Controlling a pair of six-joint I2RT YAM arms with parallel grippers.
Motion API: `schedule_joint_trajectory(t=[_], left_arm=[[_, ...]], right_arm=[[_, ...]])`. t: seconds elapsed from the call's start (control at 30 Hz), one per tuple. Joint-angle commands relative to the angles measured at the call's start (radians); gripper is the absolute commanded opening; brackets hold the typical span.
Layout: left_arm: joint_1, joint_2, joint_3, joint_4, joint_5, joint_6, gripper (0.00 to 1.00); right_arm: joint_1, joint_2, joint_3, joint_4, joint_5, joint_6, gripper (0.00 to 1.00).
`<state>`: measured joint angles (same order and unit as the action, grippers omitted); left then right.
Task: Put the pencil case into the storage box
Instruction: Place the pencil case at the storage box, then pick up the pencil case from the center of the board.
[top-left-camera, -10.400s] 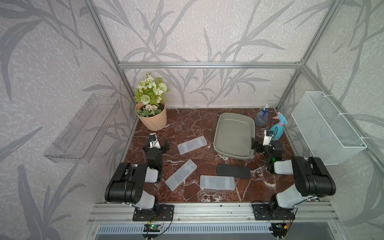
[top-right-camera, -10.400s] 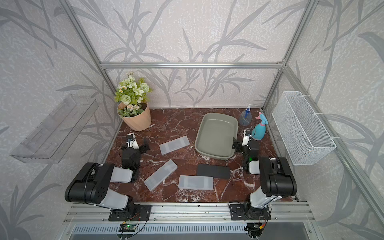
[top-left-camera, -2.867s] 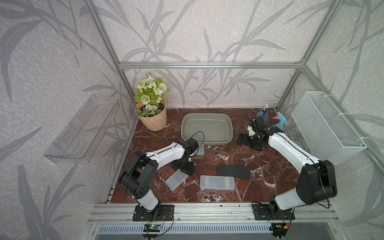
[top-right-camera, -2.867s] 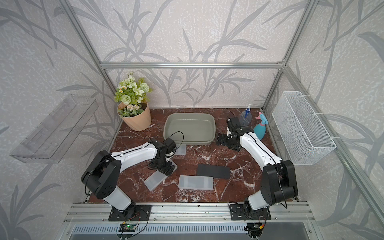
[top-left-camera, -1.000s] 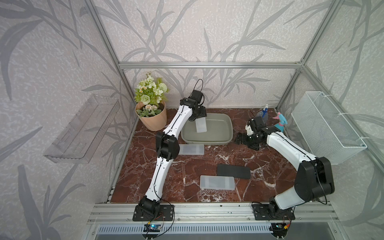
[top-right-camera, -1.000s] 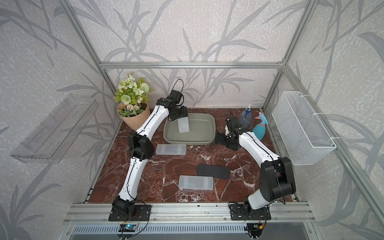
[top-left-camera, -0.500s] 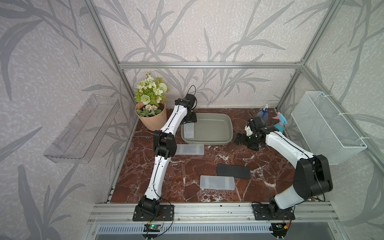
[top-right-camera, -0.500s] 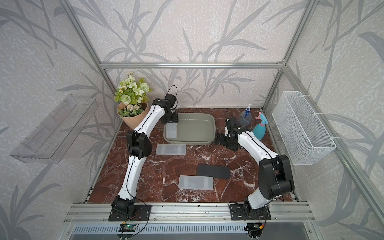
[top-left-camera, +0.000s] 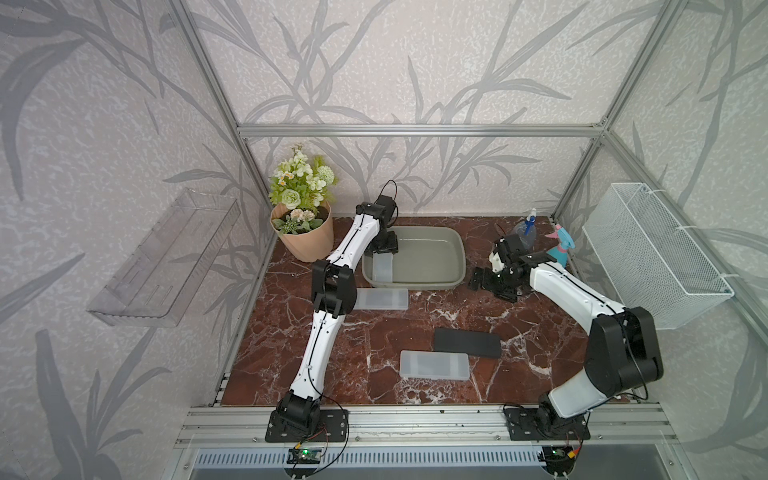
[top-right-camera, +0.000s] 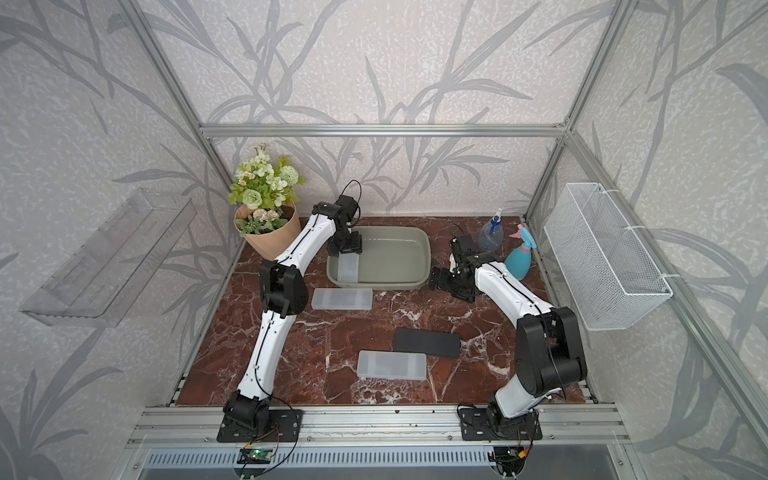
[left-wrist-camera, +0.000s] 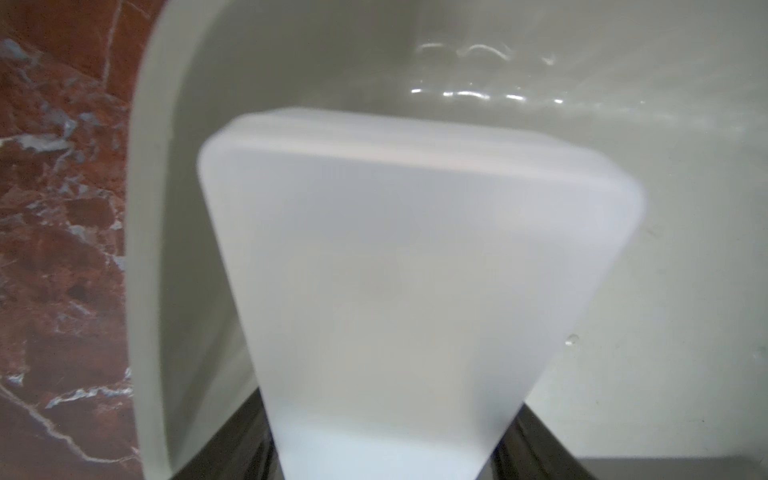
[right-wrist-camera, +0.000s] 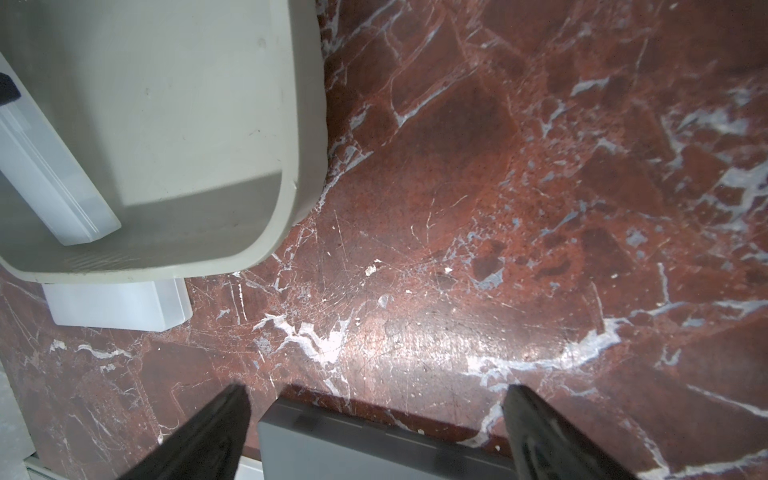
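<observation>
L jaws pinch pencil case (top-left-camera: 382, 269), tilted in storage box (top-left-camera: 419, 284); R jaws spread nr box.

Both top views look down steeply from high above the front of the cell toward the back wall (top-left-camera: 478, 178). They stand far enough off to hold the whole marble surface (top-left-camera: 374, 332), and they share nearly the same scene, shifted slightly sideways. The left wrist view sits very near, inside the storage box (left-wrist-camera: 149, 208), with a pencil case (left-wrist-camera: 415, 270) filling mid-frame. The right wrist view faces straight down on the surface from close by, with the box corner at upper left and the right pincer (right-wrist-camera: 376, 388) at the bottom edge.
</observation>
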<state>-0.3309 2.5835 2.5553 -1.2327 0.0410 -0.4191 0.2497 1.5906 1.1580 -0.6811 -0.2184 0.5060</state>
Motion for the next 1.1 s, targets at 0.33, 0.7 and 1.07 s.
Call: schedule_joint_trajectory(t=[0.33, 0.7, 1.07], left_arm=[[0.003, 0.057, 0.046, -0.009, 0.039, -0.009, 0.86], [-0.031, -0.294, 0.052, 0.285, 0.030, -0.002, 1.00], [-0.005, -0.847, -0.697, 0.330, -0.303, 0.055, 1.00]], right_arm=[[0.005, 0.017, 0.027, -0.009, 0.015, -0.001, 0.99], [0.008, -0.076, 0.003, -0.025, -0.033, -0.169, 0.99], [0.363, -0.268, -0.112, -0.096, 0.064, -0.422, 0.99]])
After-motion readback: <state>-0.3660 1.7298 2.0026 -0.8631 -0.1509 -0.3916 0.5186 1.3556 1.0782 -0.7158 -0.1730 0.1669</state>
